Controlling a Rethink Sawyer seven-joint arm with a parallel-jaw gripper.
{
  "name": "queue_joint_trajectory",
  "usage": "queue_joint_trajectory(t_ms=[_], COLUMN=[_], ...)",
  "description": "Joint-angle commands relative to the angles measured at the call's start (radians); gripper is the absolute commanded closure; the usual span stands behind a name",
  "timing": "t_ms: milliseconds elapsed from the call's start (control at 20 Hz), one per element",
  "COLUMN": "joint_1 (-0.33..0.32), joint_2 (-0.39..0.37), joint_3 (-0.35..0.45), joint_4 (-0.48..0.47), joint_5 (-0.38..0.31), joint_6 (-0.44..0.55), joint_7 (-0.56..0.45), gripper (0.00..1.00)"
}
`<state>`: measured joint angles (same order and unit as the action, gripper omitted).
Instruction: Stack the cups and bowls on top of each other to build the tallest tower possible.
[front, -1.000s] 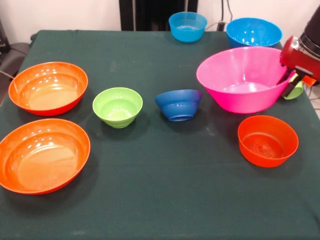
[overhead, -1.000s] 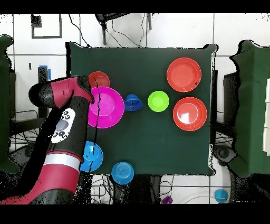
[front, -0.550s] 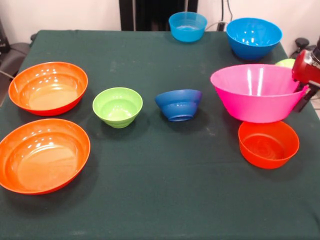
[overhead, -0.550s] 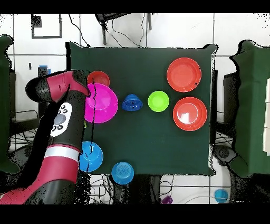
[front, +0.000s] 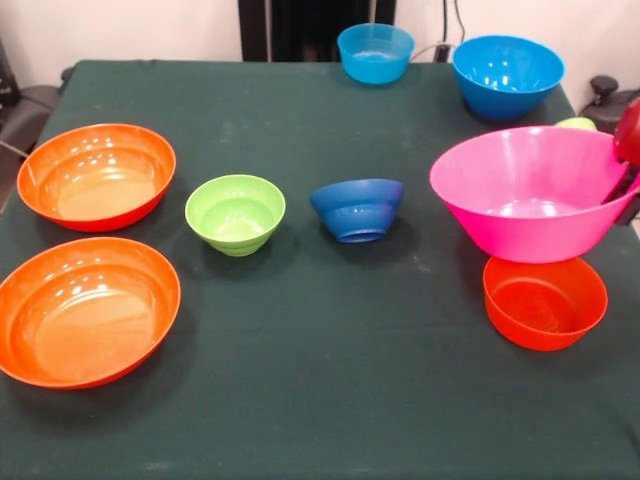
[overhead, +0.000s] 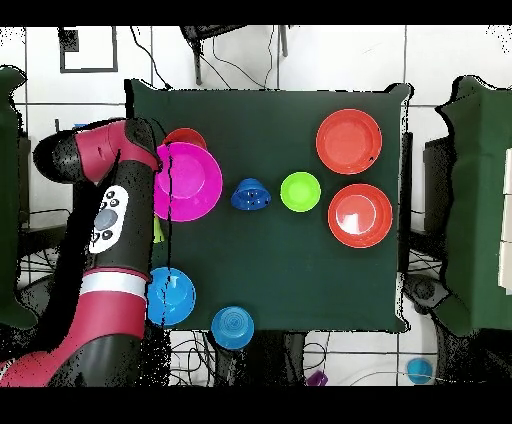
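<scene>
Pink bowl (front: 525, 195) lifted, clamped at its 3 o'clock rim by the hand (front: 628, 190).
Next: lowering onto the table just behind small orange bowl (front: 545, 302) at 6 o'clock.

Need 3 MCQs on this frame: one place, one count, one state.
1. The small dark blue bowl sits:
A) between lime green bowl and big pink bowl
B) inside a sky blue bowl
C) at the table's far edge

2. Orange bowls in the front view:
A) one
B) three
C) five

3. The big pink bowl is:
A) upside down
B) raised above the smaller orange bowl
C) nested in a wide orange bowl

Key: 1 A, it lies mid-row between them; 2 B, two wide, one smaller; 3 B, it hangs over that bowl's rim.
</scene>
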<state>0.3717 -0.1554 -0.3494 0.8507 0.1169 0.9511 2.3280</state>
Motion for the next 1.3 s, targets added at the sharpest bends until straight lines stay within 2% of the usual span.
queue_joint_trajectory(t_ms=[50,200,400,550,950,1150,1300], joint_1=[-0.035,-0.032,-0.027,-0.028,-0.027,-0.036,-0.066], joint_2=[0.011,0.003,-0.023,-0.033,-0.024,-0.001,0.034], joint_3=[0.076,0.077,0.068,0.066,0.066,0.061,0.064], joint_4=[-0.065,-0.055,-0.075,-0.078,-0.008,-0.002,-0.027], joint_5=[0.021,0.021,0.026,0.031,0.003,-0.018,-0.033], joint_6=[0.099,0.101,0.168,0.182,0.075,0.031,0.006], joint_7=[0.083,0.078,0.055,0.053,0.043,0.029,-0.003], gripper=[1.00,1.00,1.00,1.00,1.00,1.00,1.00])
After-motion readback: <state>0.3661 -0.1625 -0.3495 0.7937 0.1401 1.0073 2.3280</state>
